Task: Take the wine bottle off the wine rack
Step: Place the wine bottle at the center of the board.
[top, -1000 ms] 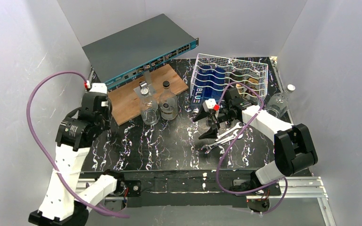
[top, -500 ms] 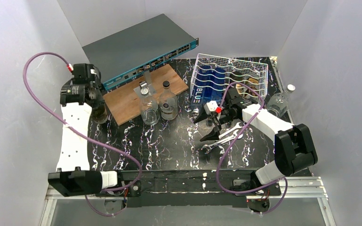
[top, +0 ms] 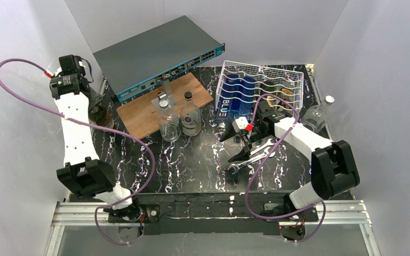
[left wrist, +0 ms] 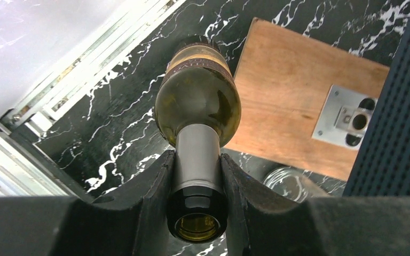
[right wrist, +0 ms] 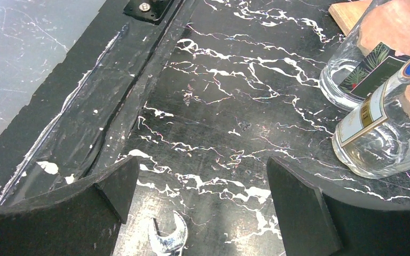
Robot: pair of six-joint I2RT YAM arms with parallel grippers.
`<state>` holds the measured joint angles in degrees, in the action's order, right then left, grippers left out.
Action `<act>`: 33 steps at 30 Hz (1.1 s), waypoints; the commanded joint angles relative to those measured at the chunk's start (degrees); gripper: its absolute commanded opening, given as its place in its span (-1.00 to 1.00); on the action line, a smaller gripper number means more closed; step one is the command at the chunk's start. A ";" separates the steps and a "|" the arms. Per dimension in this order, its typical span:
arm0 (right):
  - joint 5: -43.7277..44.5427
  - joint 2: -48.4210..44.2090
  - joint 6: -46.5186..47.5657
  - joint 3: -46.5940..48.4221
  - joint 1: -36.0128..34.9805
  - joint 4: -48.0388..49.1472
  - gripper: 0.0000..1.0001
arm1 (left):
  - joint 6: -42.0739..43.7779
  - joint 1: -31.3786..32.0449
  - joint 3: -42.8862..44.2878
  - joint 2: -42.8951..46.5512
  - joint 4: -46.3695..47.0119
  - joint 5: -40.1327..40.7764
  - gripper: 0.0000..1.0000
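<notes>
The wine bottle [left wrist: 197,101] is dark green glass with a grey foil neck. My left gripper [left wrist: 197,176] is shut on that neck, and the bottle hangs below it. In the top view the wine bottle [top: 100,113] is near the table's left edge beside the wooden board, far from the white wire wine rack [top: 277,85] at the back right. I cannot tell whether its base touches the table. My right gripper [top: 236,143] hovers open in front of the rack. Between the right gripper's [right wrist: 200,181] fingers are black table and the tip of a wrench.
A grey network switch [top: 155,53] leans at the back. A wooden board [top: 160,104] lies in front of it, with two clear glass bottles [top: 169,125] at its near edge. A blue box [top: 235,96] sits in the rack. Wrenches [top: 253,154] lie under the right arm. A clear bottle [top: 317,114] lies at the far right.
My left arm has unfolded and swung toward the back left, carrying the wine bottle with it. The right gripper has barely moved and stays open.
</notes>
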<state>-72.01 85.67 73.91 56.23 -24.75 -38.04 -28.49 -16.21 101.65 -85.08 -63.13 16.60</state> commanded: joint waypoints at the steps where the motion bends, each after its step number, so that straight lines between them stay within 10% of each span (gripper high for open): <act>1: -1.73 -0.32 2.80 2.30 0.06 -2.40 0.97 | -5.85 -2.00 7.46 -4.02 -2.61 -1.34 -1.00; 14: -1.42 -0.07 4.30 2.23 0.06 -3.24 0.97 | -10.53 -3.26 10.27 -11.04 -6.22 -0.61 -0.97; 33: -1.18 0.38 5.87 2.34 0.06 -4.45 0.97 | -11.75 -4.54 14.02 -13.05 -7.01 -1.66 -0.02</act>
<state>-71.99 85.67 78.30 56.49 -24.75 -40.66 -39.92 -20.18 113.25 -98.39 -69.08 14.83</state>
